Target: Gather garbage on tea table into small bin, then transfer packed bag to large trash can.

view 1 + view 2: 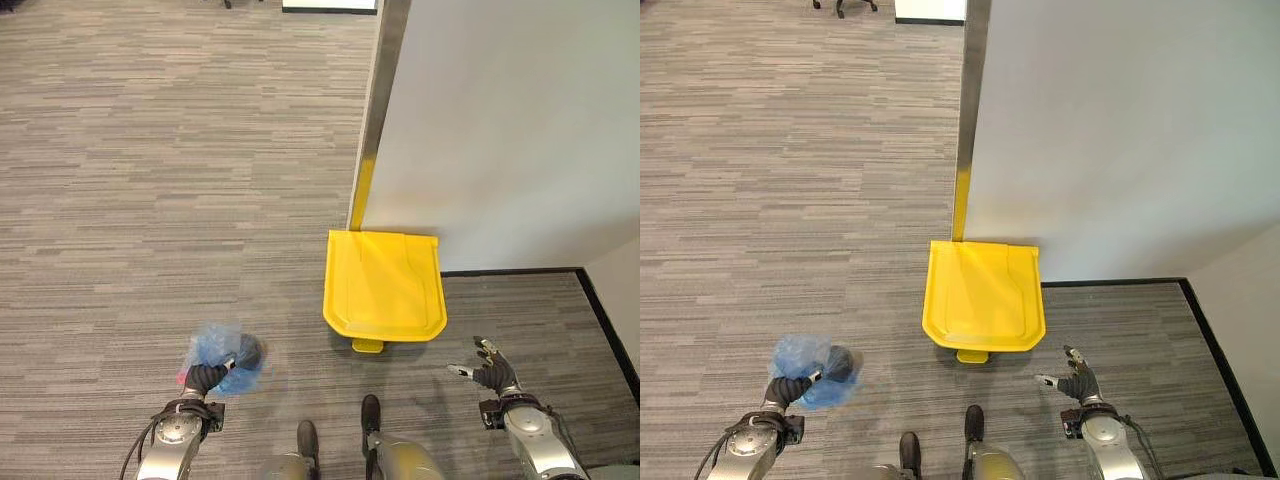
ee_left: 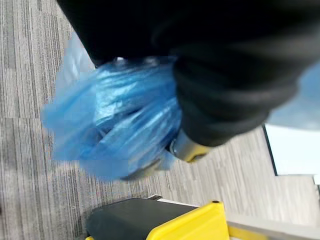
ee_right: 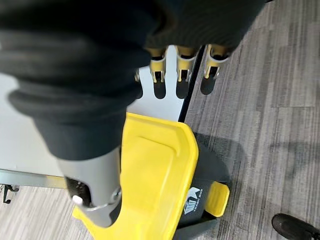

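A crumpled blue plastic bag (image 1: 215,355) hangs from my left hand (image 1: 205,378), low at the left, above the carpet. In the left wrist view the blue bag (image 2: 115,125) bunches against the hand, whose fingers are curled round it. The large trash can has a shut yellow lid (image 1: 385,283) and a yellow foot pedal (image 1: 367,345), and stands against the white wall, ahead and to the right of the bag. My right hand (image 1: 487,368) is open, fingers spread, just right of the can and holding nothing. The right wrist view shows its straight fingers (image 3: 185,67) above the yellow lid (image 3: 157,165).
A white wall (image 1: 510,130) with a metal edge strip (image 1: 378,90) rises behind the can. Black skirting (image 1: 605,320) runs along the floor at the right. Grey striped carpet (image 1: 150,180) stretches to the left and ahead.
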Robot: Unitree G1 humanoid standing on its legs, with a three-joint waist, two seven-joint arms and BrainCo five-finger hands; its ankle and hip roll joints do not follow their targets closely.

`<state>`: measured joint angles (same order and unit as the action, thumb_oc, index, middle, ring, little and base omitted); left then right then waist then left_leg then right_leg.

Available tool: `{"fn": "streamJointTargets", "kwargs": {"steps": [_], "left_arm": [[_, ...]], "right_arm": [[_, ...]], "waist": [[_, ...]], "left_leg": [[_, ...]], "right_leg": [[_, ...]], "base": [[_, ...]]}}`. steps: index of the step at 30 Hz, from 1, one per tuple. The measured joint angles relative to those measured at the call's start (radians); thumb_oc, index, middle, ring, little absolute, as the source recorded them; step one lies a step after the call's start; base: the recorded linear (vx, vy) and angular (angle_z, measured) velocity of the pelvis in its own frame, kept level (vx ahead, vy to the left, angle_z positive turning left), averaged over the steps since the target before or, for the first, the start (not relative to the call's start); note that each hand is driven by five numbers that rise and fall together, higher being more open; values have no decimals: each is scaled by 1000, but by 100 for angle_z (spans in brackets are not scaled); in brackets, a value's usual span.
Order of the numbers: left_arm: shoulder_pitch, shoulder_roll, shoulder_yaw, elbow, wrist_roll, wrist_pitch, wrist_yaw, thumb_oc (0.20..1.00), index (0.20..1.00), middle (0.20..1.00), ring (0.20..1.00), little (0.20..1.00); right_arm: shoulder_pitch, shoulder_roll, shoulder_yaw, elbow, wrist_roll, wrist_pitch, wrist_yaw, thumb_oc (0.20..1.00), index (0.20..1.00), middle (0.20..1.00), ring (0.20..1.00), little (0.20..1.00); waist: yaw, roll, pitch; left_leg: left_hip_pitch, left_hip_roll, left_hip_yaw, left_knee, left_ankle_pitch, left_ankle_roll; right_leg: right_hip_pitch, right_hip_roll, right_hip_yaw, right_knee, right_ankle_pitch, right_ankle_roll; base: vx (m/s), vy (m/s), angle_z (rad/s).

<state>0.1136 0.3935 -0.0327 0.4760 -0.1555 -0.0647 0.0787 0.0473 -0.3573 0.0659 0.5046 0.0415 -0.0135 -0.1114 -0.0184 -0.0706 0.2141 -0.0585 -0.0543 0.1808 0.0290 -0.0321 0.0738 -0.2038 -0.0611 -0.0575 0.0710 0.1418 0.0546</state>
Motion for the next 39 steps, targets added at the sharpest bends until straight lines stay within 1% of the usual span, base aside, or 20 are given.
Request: {"fn": "streamJointTargets", "kwargs": {"steps": [1, 3, 5, 7, 9, 10, 11, 14, 16, 17, 18, 20, 21, 22, 23, 24, 30, 33, 36, 39], "left_arm": [[-5, 6, 14, 5, 0, 0, 0, 200, 200, 200, 200, 200], [0, 5, 32, 10, 0, 0, 3, 200, 200, 200, 200, 200], [-19, -7, 33, 43, 0, 8, 6, 200, 200, 200, 200, 200], [-29, -30, 32, 51, 0, 9, 1, 200, 200, 200, 200, 200], [-48, -40, 32, 49, 0, 9, 1, 200, 200, 200, 200, 200], [-51, -53, 23, 49, 0, 12, 0, 200, 200, 200, 200, 200], [-61, -58, 7, 49, 0, 10, 0, 200, 200, 200, 200, 200], [-75, -57, 0, 67, 0, 9, 0, 200, 200, 200, 200, 200], [-82, -49, -6, 77, 0, 8, -1, 200, 200, 200, 200, 200], [-79, -42, -4, 62, 0, 4, -1, 200, 200, 200, 200, 200], [-78, -18, -4, 39, 0, -1, -1, 200, 200, 200, 200, 200], [-92, 0, -5, 31, -4, -13, 0, 200, 200, 200, 200, 200], [-92, 5, -5, 33, -4, -14, 0, 200, 200, 200, 200, 200], [-91, 7, -6, 46, -4, -13, 1, 200, 200, 200, 200, 200], [-90, 6, -7, 40, -4, -17, -1, 200, 200, 200, 200, 200], [-88, 4, -7, 40, -4, -16, -1, 200, 200, 200, 200, 200], [-77, -19, -85, 40, 1, -11, -17, 200, 200, 200, 200, 200], [-100, -39, -130, 40, 10, -11, -29, 200, 200, 200, 200, 200], [-56, -43, -120, 35, 10, -14, -20, 200, 200, 200, 200, 200], [-31, -54, -74, 35, 10, -15, -1, 200, 200, 200, 200, 200]], "right_arm": [[-8, 8, 5, 0, 0, 0, -1, 1000, 1000, 1000, 1000, 1000], [10, 9, 30, -11, 0, -1, -2, 1000, 1000, 1000, 1000, 1000], [2, 5, 40, -66, 0, -1, -6, 1000, 1000, 1000, 1000, 1000], [34, 7, 35, -29, 0, 4, -9, 1000, 1000, 1000, 1000, 1000], [47, 7, -11, -19, 0, 3, -9, 1000, 1000, 1000, 1000, 1000], [43, 2, -52, -19, 4, 0, -13, 1000, 1000, 1000, 1000, 1000], [49, -5, -68, -19, 11, 0, -16, 1000, 1000, 1000, 1000, 1000], [-4, -34, -77, -20, 23, -3, -19, 1000, 1000, 1000, 1000, 1000], [-10, -52, -79, -20, 42, -9, -30, 1000, 1000, 1000, 1000, 1000], [-31, -53, -90, -28, 49, -28, -53, 1000, 1000, 1000, 1000, 1000], [-42, -50, -109, -45, 57, -40, -64, 1000, 1000, 1000, 1000, 1000], [-54, -76, -128, -40, 62, -49, -65, 1000, 1000, 1000, 1000, 1000], [-67, -89, -125, -29, 62, -52, -64, 1000, 1000, 1000, 1000, 1000], [-86, -79, -120, -12, 68, -52, -63, 1000, 1000, 1000, 1000, 1000], [-84, -54, -110, -1, 71, -51, -67, 1000, 1000, 1000, 1000, 1000], [-79, -33, -105, 13, 71, -42, -70, 1000, 1000, 1000, 1000, 1000], [-120, 2, 20, 36, 68, 2, -79, 1000, 1000, 1000, 1000, 1000], [-147, -41, 105, -85, 68, -1, -65, 1000, 1000, 1000, 1000, 1000], [-150, -33, 54, -161, 65, -41, -42, 1000, 1000, 1000, 1000, 1000], [-21, -10, -99, -151, 44, -44, -96, 1000, 1000, 1000, 1000, 1000]], "waist": [[0, -5, 11], [6, -7, 32], [-15, -10, 90], [-39, 4, 87], [-47, 27, 93], [-61, 56, 90], [-66, 67, 83], [-64, 103, 82], [-69, 72, 70], [-70, 54, 72], [-70, 21, 72], [-77, 23, 71], [-71, 29, 69], [-64, 17, 63], [-79, 9, 53], [-83, 5, 50], [-87, 16, 15], [-89, 29, 12], [-82, 69, -12], [-94, 50, -30]], "left_leg": [[-11, -7, 10, 21, -13, 15], [6, -26, 17, 28, -33, 45], [-10, -51, 9, 93, -52, 90], [-9, -86, -29, 118, -78, 74], [-7, -109, -79, 146, -107, 74], [18, -116, -140, 138, -111, 67], [25, -109, -157, 139, -117, 58], [47, -68, -195, 124, -120, 46], [67, -92, -196, 175, -137, -17], [40, -85, -191, 211, -189, -62], [34, -66, -183, 170, -213, -70], [52, 24, -169, 0, -102, -93], [62, 65, -183, -4, -35, -97], [82, 56, -171, -18, -44, -89], [83, 40, -172, -23, -47, -84], [84, 29, -171, -24, -47, -83], [102, 23, -145, -20, -46, -83], [88, 27, -152, -17, -43, -79], [78, 41, -154, -23, -44, -81], [102, 63, -139, -49, -32, -94]], "right_leg": [[-56, -15, -1, 113, -6, 13], [-206, -55, -61, 335, -61, 103], [-307, -73, -143, 185, -55, 119], [-299, -84, -166, 42, -68, 133], [-206, -69, -178, -46, -66, 109], [-179, -57, -111, 2, -54, 47], [-174, -45, -99, 17, -59, -30], [-175, -2, -115, 37, -40, -73], [-89, -44, -92, -3, -7, -171], [-73, -53, -85, -8, -12, -179], [-72, -68, -82, -6, -18, -187], [-84, -52, -91, 26, -30, -170], [-81, -37, -84, 49, -60, -124], [-80, -41, -67, 57, -81, -85], [-80, -56, -65, 57, -89, -11], [-78, -64, -54, 45, -82, 20], [-72, -65, -23, 41, -70, 42], [-82, -60, -23, 36, -73, 50], [-89, -46, -26, 17, -70, 52], [-79, -13, -23, 5, -60, 67]], "base": [[164, 156, -20], [295, 103, -37], [316, 11, -5], [291, -51, 71], [381, -156, 83], [404, -213, 72], [178, -133, 69], [60, -63, 6], [35, -25, 29], [23, -8, 28], [-2, 7, 9], [-4, 5, 7], [-18, 10, -30], [-22, 16, -28], [-22, 30, -27], [-21, 39, -3], [-14, 45, -16], [7, -1, -2], [37, -23, 1], [31, -23, -20]]}}
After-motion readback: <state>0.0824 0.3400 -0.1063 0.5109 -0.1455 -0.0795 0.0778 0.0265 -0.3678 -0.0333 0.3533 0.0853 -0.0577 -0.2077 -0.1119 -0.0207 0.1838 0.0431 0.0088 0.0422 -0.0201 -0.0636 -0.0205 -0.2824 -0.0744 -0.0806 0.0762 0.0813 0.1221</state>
